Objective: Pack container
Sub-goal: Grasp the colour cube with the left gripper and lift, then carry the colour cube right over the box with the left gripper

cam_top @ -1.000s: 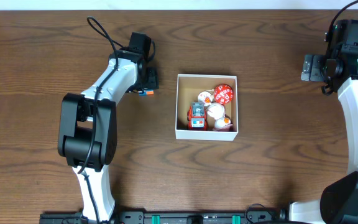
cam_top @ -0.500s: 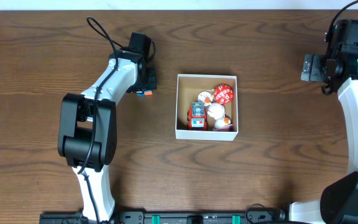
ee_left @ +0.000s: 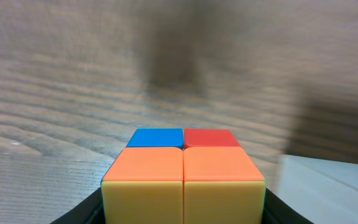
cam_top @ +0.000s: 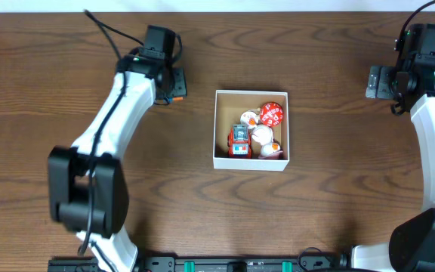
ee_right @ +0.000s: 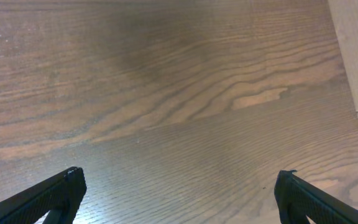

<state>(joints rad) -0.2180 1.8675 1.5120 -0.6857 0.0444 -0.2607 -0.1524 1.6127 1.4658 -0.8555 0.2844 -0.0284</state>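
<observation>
One puzzle cube point(ee_left: 183, 173) sits clenched in left hand point(cam_top: 174, 87); right hand point(ee_right: 179, 180) spread wide.

– Where does the overhead camera sit?
– Straight above and far off, looking down on the whole table point(cam_top: 338, 211), with the container point(cam_top: 251, 96) mid-frame.
– And the wrists?
– Both are low and close. The left looks along the tabletop over a cube point(ee_left: 183, 177). The right tilts down at the wood, its fingers point(ee_right: 61, 193) in the bottom corners. All three views share the tabletop.
</observation>
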